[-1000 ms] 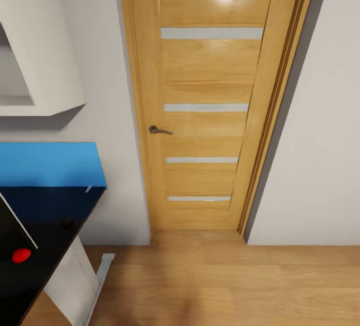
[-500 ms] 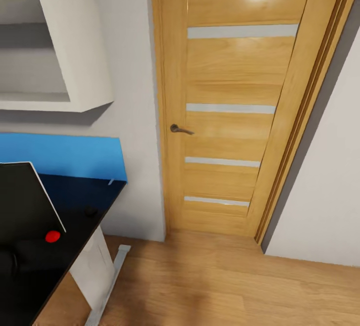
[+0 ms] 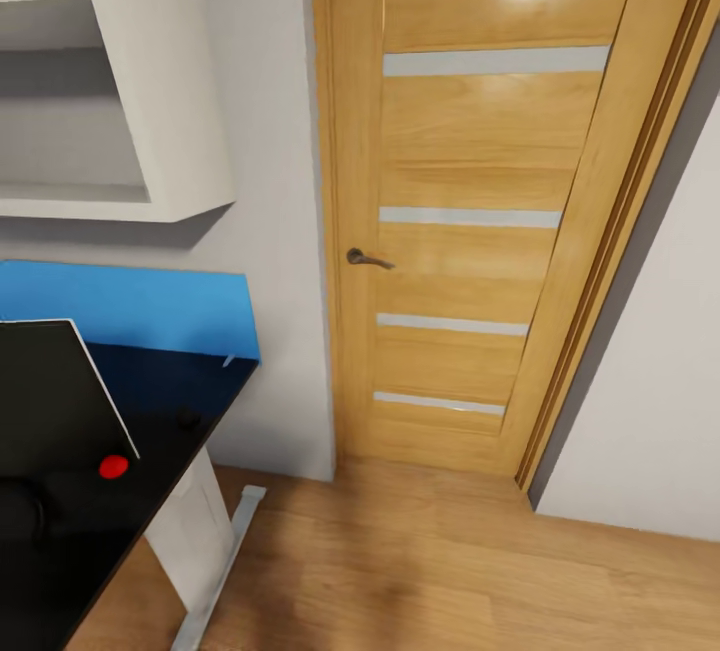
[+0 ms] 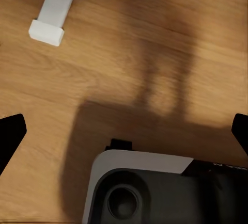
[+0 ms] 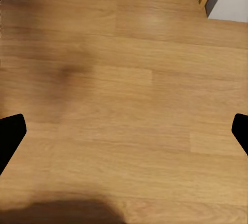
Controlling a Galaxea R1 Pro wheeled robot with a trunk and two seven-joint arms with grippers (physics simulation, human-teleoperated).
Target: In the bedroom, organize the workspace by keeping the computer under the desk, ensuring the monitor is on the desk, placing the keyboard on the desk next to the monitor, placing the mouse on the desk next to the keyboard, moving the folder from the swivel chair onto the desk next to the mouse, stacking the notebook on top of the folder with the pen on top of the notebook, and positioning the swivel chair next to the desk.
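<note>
The desk (image 3: pixel 160 386), black-topped with a blue back panel (image 3: pixel 130 306) and a white leg (image 3: pixel 195 531), stands at the lower left of the head view. On it leans the monitor (image 3: pixel 45 396), a black flat screen with a red dot (image 3: pixel 113 466) at its lower corner. A small dark object (image 3: pixel 187 419) sits on the desk top near its right edge; what it is I cannot tell. My left gripper (image 4: pixel 124 136) hangs open over the wooden floor with nothing between its fingers. My right gripper (image 5: pixel 124 136) is open above bare floor too.
A closed wooden door (image 3: pixel 470 211) with a lever handle (image 3: pixel 365 258) faces me, set in grey walls. A white wall shelf (image 3: pixel 110 111) hangs above the desk. The desk's white foot (image 4: pixel 54 12) lies on the floor close to my base (image 4: pixel 155 188).
The camera has turned left, so the whole picture shifted right. More of the desk and the monitor shows now. Nothing in the room has moved.
</note>
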